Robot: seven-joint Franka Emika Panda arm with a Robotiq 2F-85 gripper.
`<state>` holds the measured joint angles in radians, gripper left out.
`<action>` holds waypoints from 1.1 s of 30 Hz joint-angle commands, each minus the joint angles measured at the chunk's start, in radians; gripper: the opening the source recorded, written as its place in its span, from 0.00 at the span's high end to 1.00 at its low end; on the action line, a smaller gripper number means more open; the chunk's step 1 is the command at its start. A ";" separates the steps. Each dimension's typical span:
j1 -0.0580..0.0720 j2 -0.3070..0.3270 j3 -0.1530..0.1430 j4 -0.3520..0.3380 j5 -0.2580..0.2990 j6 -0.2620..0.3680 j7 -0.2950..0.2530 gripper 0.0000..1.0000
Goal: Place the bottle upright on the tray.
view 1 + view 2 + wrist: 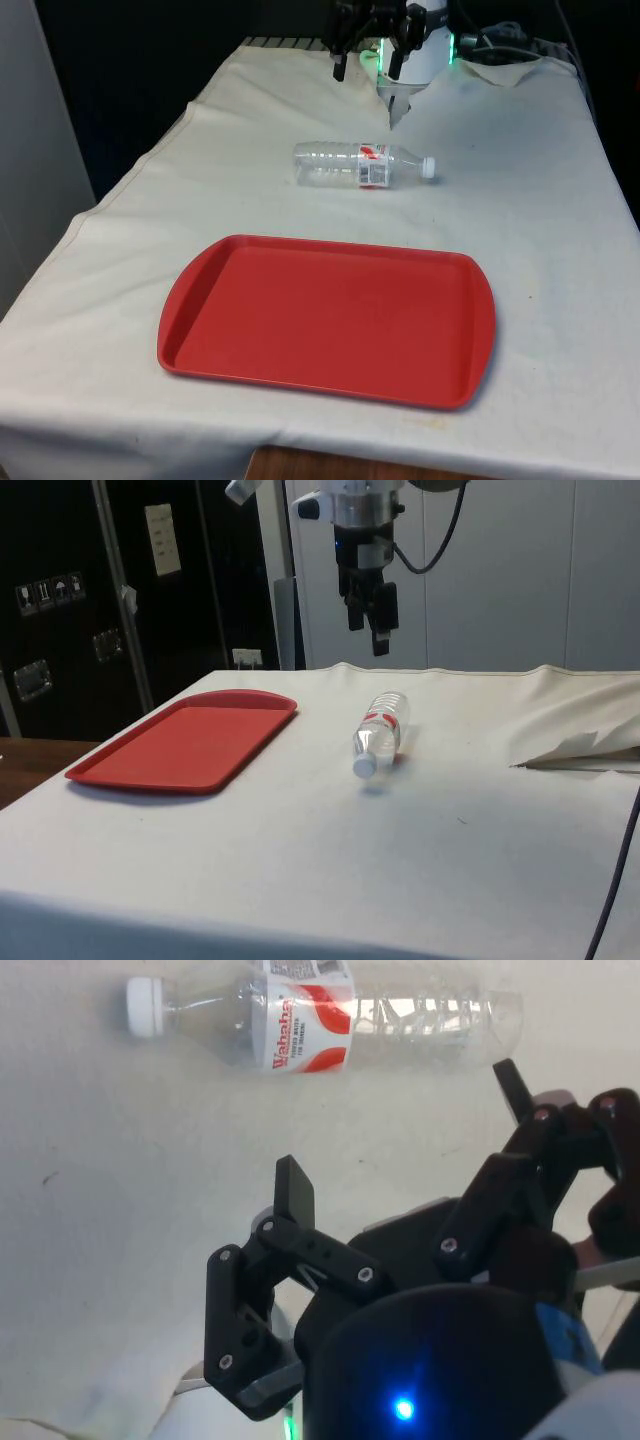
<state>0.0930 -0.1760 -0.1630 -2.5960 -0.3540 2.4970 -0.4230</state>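
1. The bottle (362, 166) is lying flat on its side on the table (540, 230), a bit above the middle of the front frame. It's clear plastic with a red and white label, and its white cap (428, 168) points to the front view's right.
2. In the side view the bottle (381, 730) sits near the center of the frame, cap end toward the camera.
3. The red tray (330, 318) fills the lower middle of the front frame, with nothing on it. It's apart from the bottle, with a strip of white cloth between them. In the side view the tray (185, 740) is over at the left.
4. The end effector (368, 62) hangs in the air at the top center of the front frame, above the table and touching nothing. In the side view the end effector (367, 620) is up top, above the bottle.
5. Its fingers (296, 1196) are spread apart and empty, with the bottle (340, 1022) lying past the tips.
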 commanded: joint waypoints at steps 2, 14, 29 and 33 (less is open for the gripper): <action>0.000 0.003 0.000 0.000 -0.007 0.000 0.000 0.00; -0.003 0.040 0.003 -0.002 -0.098 0.029 0.003 0.00; 0.000 0.070 0.003 0.000 -0.169 0.023 -0.005 0.00; -0.002 0.079 0.005 0.001 -0.213 0.032 0.005 0.00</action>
<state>0.0940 -0.0980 -0.1590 -2.5960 -0.5550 2.5200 -0.4280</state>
